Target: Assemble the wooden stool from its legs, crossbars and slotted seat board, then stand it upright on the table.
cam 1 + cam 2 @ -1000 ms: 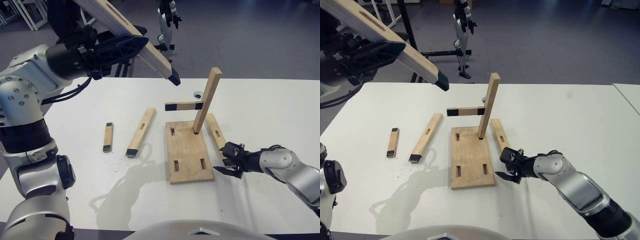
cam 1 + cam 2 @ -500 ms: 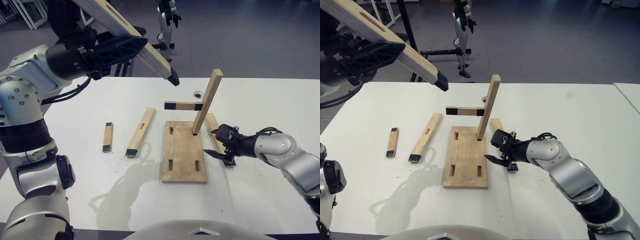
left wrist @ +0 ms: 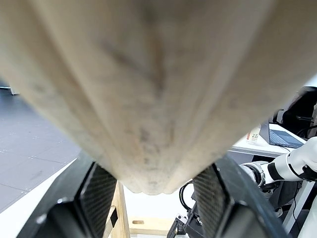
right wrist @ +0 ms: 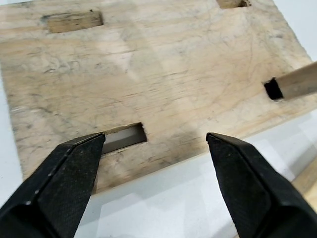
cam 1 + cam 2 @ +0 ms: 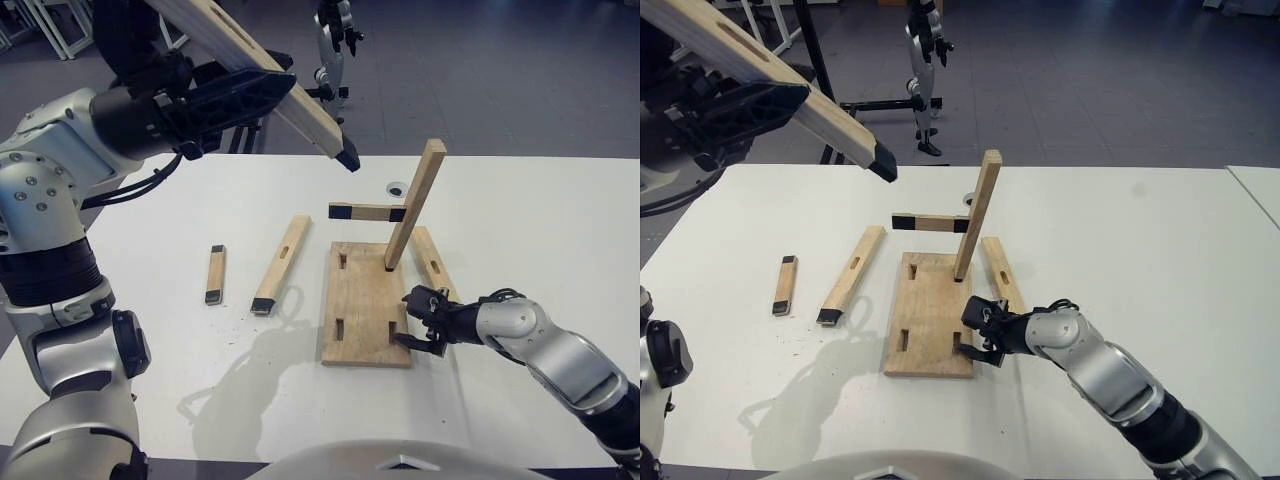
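Note:
The slotted seat board (image 5: 362,300) lies flat on the white table. One leg (image 5: 416,202) stands tilted in its far right slot, and a crossbar (image 5: 368,212) sticks out leftward from that leg. My right gripper (image 5: 406,318) is open at the board's near right edge, its fingers (image 4: 64,183) straddling the edge beside a slot (image 4: 124,138). My left gripper (image 5: 275,90) is held high over the table's far left, shut on another leg (image 5: 312,122) that slopes down toward the board; the wrist view has that leg (image 3: 148,89) close up.
A loose leg (image 5: 283,262) and a short crossbar (image 5: 215,273) lie left of the board. Another leg (image 5: 432,262) lies along the board's right side, just beyond my right gripper. There is a small hole (image 5: 396,188) in the tabletop behind the upright leg.
The seat board has slid left and squared up. My right gripper swung in along its right side and now sits at the near right edge. The left arm has not moved.

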`<state>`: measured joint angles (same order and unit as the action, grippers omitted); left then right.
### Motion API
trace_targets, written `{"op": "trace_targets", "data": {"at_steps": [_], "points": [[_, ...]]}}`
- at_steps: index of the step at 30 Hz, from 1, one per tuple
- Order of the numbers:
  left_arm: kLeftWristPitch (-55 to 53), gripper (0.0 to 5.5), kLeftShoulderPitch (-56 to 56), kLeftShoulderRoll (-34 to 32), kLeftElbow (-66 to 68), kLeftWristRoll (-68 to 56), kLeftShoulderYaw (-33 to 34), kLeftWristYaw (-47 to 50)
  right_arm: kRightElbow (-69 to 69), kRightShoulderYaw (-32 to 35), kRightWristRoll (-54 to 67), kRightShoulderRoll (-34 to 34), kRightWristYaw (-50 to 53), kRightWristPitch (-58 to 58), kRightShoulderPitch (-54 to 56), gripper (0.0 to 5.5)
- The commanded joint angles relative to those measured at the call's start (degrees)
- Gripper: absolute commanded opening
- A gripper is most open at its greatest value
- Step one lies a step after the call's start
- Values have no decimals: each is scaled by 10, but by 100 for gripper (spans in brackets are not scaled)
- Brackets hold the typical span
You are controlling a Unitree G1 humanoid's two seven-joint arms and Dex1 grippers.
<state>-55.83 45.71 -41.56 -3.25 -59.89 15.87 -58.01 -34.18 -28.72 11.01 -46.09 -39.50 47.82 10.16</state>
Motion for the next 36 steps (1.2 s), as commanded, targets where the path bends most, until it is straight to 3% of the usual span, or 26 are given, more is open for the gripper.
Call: {"op": "trace_targets", "data": {"at_steps": [1, 5, 9, 14, 16, 20, 24, 32, 36], "points": [[-2, 207, -9, -9, -10, 1, 3, 5, 27, 4, -24, -89, -65, -40, -19, 378], [-11, 207, -23, -24, -20, -6, 12, -2, 118, 39, -55, -151, -119, -129, -3, 378], [-29, 207, -67, -65, -49, -18, 13, -42, 164, 50, -74, -140, -139, -167, 15, 378], [-6, 207, -234, -101, -142, 42, -35, -58, 156, 56, -80, -121, -143, -167, 4, 378], [9, 207, -278, -81, -170, 70, -64, -30, 149, 60, -81, -115, -143, -162, 1, 378], [60, 207, -321, 47, -159, 110, -99, 86, 138, 69, -84, -105, -145, -155, -1, 378], [114, 207, -333, 110, -116, 149, -122, 117, 134, 71, -89, -98, -151, -151, 0, 378], [223, 207, -367, 128, -46, 261, -206, 74, 138, 75, -93, -87, -160, -149, 16, 378], [256, 207, -369, 138, 1, 284, -207, 76, 138, 79, -96, -86, -166, -151, 20, 378]]}}
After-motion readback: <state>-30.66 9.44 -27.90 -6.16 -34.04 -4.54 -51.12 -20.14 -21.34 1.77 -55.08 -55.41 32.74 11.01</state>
